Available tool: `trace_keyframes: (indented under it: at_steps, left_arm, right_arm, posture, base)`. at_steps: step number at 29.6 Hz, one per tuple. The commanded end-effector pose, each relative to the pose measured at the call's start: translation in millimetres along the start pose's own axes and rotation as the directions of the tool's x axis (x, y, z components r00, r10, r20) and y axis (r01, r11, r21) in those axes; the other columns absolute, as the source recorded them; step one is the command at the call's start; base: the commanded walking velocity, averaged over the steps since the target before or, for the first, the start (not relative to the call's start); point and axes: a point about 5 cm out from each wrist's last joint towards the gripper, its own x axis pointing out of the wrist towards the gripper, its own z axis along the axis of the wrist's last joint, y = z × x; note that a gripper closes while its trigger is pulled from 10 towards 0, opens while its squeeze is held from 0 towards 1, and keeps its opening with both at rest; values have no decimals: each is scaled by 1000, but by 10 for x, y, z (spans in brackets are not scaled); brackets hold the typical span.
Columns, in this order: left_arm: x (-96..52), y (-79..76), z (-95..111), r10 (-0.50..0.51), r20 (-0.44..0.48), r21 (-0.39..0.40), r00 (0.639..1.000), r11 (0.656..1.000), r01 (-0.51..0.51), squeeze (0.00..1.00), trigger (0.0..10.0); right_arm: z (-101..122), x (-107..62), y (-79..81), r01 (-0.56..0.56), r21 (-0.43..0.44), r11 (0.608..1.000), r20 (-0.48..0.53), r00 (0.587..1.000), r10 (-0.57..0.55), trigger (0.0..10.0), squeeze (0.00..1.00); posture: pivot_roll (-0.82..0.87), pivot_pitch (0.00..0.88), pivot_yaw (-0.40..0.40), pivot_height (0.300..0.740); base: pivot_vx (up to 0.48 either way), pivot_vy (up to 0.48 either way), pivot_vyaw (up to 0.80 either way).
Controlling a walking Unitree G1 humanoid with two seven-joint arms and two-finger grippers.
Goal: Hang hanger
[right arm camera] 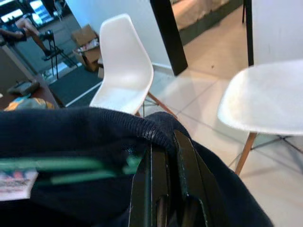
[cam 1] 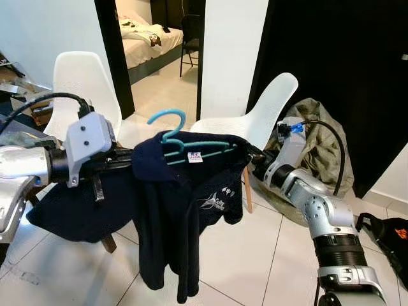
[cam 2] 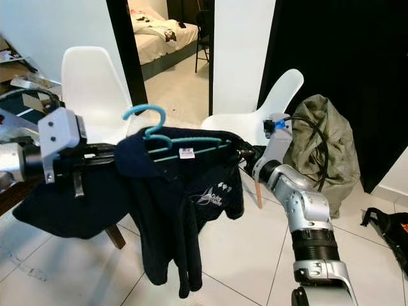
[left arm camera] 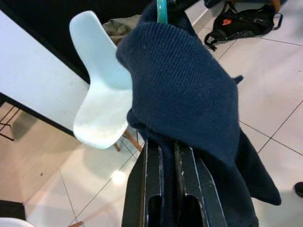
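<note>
Teal plastic hanger (cam 1: 185,143) sits inside the collar of a dark navy polo shirt (cam 1: 185,210), hook up, held in mid-air between the two arms, above the white tiled floor (cam 1: 255,255). White neck label visible just under the hanger's bar; pale logo on the chest. Shirt body hangs down, one sleeve draped toward the robot's left.

Left gripper (cam 1: 124,164): at the shirt's left shoulder. In the left wrist view the two black fingers (left arm camera: 152,175) lie close together with navy fabric pinched between them; clenched on the shirt. The hanger's teal stem (left arm camera: 162,10) shows past the knit collar.

Right gripper (cam 1: 245,155): at the shirt's right shoulder. Right wrist view shows its fingers (right arm camera: 187,161) nearly closed, cloth edge bunched over the tips; grasping the shirt there, teal hanger bars (right arm camera: 57,165) blurred just beside.

Surroundings: two white shell chairs (cam 1: 83,89) behind the shirt, one either side. Olive bag (cam 2: 325,146) on the floor by the right-hand chair. Open doorway beyond, with a bed (cam 1: 150,38).
</note>
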Motion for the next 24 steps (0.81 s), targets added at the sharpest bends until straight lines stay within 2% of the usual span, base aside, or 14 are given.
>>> trace_keyframes:
  at_steps: [1, 9, 11, 12, 13, 15, 17, 18, 19, 22, 23, 24]
  left_arm:
    - [-1, -8, -19, 20, -5, 1, 1000, 1000, -20, 0, 10000]
    - [39, -41, -129, 80, -21, -40, 997, 996, -81, 0, 10000]
    - [71, -1, -184, 156, -30, -47, 987, 986, -157, 0, 10000]
    - [71, -1, -184, 156, -30, -47, 987, 986, -157, 0, 10000]
    - [80, 24, -221, 193, -29, -64, 981, 979, -195, 0, 10000]
    - [149, -22, -234, 195, 13, -114, 981, 975, -192, 0, 10000]
    - [149, -22, -234, 195, 13, -114, 981, 975, -192, 0, 10000]
    - [178, -47, -226, 187, 32, -130, 982, 975, -181, 0, 10000]
    - [178, -47, -226, 187, 32, -130, 982, 975, -181, 0, 10000]
    - [261, -120, -199, 154, 64, -153, 986, 978, -143, 0, 10000]
    - [261, -120, -199, 154, 64, -153, 986, 978, -143, 0, 10000]
    - [282, -147, -199, 144, 70, -162, 987, 978, -131, 0, 10000]
  right_arm:
    - [78, 2, 12, 5, -17, 1000, 38, 999, -4, 0, 0]
    - [76, 21, 129, -44, -21, 999, 40, 998, 45, 0, 0]
    - [57, 31, 234, -99, -26, 995, 28, 995, 99, 0, 0]
    - [57, 31, 234, -99, -26, 995, 28, 995, 99, 0, 0]
    - [44, 39, 294, -124, -30, 992, 25, 992, 125, 0, 0]
    - [-13, 76, 486, -190, -35, 981, 23, 981, 191, 0, 0]
    - [-13, 76, 486, -190, -35, 981, 23, 981, 191, 0, 0]
    - [-39, 89, 565, -216, -36, 976, 22, 976, 217, 0, 0]
    - [-39, 89, 565, -216, -36, 976, 22, 976, 217, 0, 0]
    - [-127, 93, 899, -359, -56, 932, 15, 933, 360, 0, 0]
    - [-127, 93, 899, -359, -56, 932, 15, 933, 360, 0, 0]
    - [-134, 81, 978, -400, -70, 914, 18, 916, 402, 0, 0]
  posture:
    - [47, 0, -24, 740]
    - [47, 0, -27, 740]
    - [47, 0, -27, 740]
    - [47, 0, -27, 740]
    - [33, 0, -26, 740]
    - [26, 0, -24, 740]
    - [26, 0, -24, 740]
    - [26, 0, -24, 740]
    - [26, 0, -24, 740]
    - [32, 0, -24, 740]
    - [32, 0, -24, 740]
    - [32, 0, -24, 740]
  base:
    - [0, 0, 0]
    - [0, 0, 0]
    - [0, 0, 0]
    - [0, 0, 0]
    - [0, 0, 0]
    - [0, 0, 0]
    - [0, 0, 0]
    - [0, 0, 0]
    - [0, 0, 0]
    - [0, 0, 0]
    - [0, 0, 0]
    - [0, 0, 0]
